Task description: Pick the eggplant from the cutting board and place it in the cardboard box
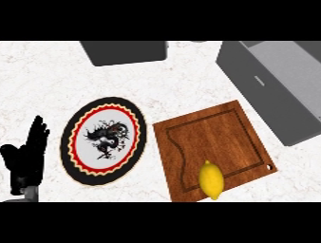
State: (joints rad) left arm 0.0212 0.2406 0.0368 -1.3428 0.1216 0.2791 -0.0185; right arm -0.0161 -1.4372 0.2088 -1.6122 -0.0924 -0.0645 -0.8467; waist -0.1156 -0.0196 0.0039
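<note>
The left hand (26, 156) rests at the left edge, fingers straight and holding nothing. On the white marbled tabletop (37, 80) lie one round patterned plate (104, 141), one wooden cutting board (212, 149) carrying one yellow lemon-shaped fruit (212, 180), and two grey boxes (282, 85).

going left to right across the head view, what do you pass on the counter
left hand → plate → dark grey box → cutting board, with a lemon on its near edge → grey box
</note>
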